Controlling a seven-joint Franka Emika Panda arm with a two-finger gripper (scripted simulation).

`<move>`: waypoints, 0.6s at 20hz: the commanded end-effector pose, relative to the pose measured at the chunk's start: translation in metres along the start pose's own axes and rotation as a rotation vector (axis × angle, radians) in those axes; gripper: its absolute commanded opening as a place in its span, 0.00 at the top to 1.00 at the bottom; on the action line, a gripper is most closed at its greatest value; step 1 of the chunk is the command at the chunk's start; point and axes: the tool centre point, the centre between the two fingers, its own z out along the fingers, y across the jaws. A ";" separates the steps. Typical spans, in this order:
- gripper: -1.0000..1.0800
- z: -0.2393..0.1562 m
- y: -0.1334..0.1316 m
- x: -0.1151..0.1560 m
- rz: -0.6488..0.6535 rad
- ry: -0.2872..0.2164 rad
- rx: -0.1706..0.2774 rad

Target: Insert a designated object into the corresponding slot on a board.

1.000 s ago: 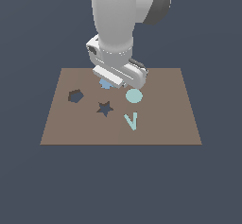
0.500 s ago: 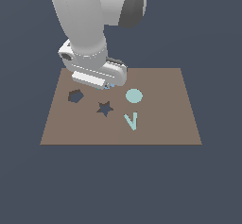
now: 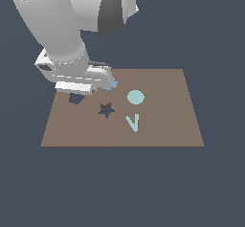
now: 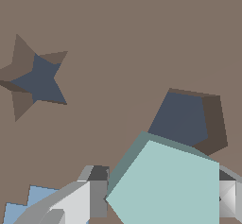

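The hand (image 4: 160, 197) is clamping the pale teal pentagonal block (image 4: 165, 185) between its two fingers (image 4: 97, 192), one pressing on a corner and the other on the flat side opposite, as the wrist view is showing. The block is hanging above the brown board (image 4: 118, 24), just beside the dark pentagon-shaped slot (image 4: 182, 121) and overlapping its near edge, not yet centred over it. In the exterior view the arm is hiding most of the block and only the far edge of the slot; most of the slot (image 3: 75, 98) is showing beneath the wrist.

The block is looking rigid and thick, with flat sides, one of which is giving a finger a firm seat; it is probably light, and its smooth faces could slip if the grip eases. Holding it by a corner and the flat side opposite is the sensible grasp, since that is also fixing its rotation against the slot's edges, which is mattering for a snug fit.

Further out, the star-shaped cutout (image 4: 38, 79) is lying well apart from the slot, and a blue inlaid shape (image 4: 21, 204) is showing near one finger. Across the board (image 3: 177, 125) the flat teal disc (image 3: 135, 97) and the teal V shape (image 3: 133, 122) are lying.
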 end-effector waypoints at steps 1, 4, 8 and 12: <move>1.00 0.000 0.008 0.007 -0.046 0.000 0.000; 1.00 -0.001 0.016 0.015 -0.088 0.000 0.000; 1.00 -0.001 0.023 0.022 -0.130 0.000 0.000; 1.00 -0.001 0.026 0.027 -0.154 0.000 0.000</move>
